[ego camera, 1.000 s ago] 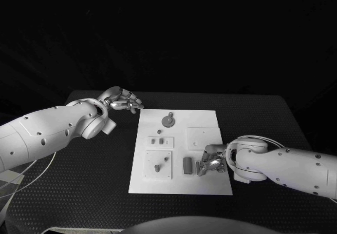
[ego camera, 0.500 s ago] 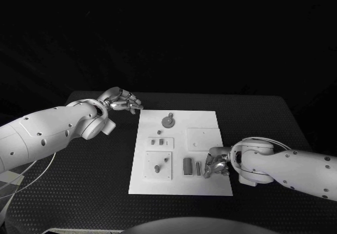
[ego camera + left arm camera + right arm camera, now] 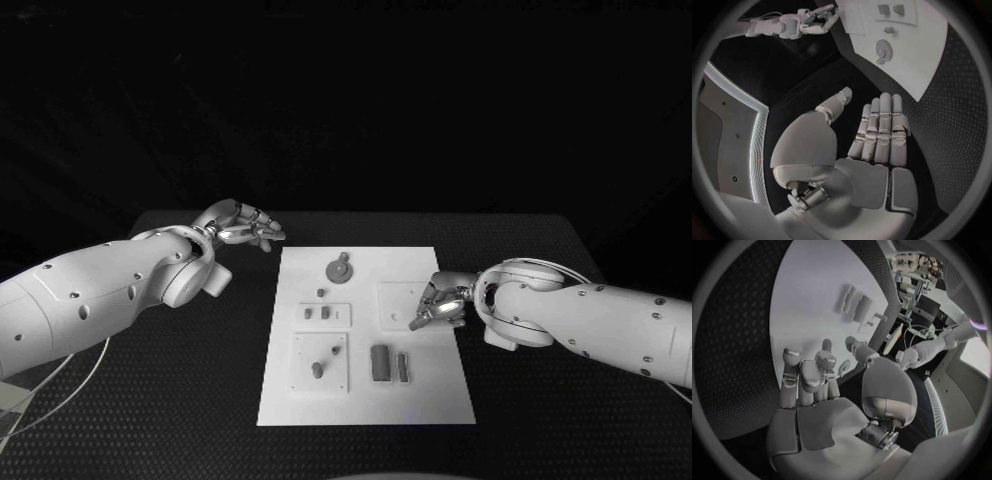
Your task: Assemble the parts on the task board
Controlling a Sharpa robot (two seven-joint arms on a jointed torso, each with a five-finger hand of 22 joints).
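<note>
The white task board [image 3: 368,400] lies in the middle of the table. On it are a round grey part [image 3: 340,268], two small blocks [image 3: 317,313], a peg plate [image 3: 320,360] and two dark bars [image 3: 382,363] side by side. My right hand [image 3: 440,300] hovers at the board's right edge, beside a bare square plate [image 3: 401,298]; its fingers [image 3: 804,375] are loosely spread and hold nothing. My left hand [image 3: 242,228] stays off the board's far left corner, its fingers [image 3: 879,125] straight and empty. The board [image 3: 911,55] and the round part [image 3: 882,50] also show in the left wrist view.
The black table [image 3: 159,400] runs wide on both sides of the board. The bars [image 3: 856,302] on the board [image 3: 811,300] show beyond my right hand's fingers. My white arms come in from both sides, near the table's surface.
The camera has shifted, so the whole picture sits lower. My right hand has left the bars and moved along the board's right edge to the square plate. The left hand has held still.
</note>
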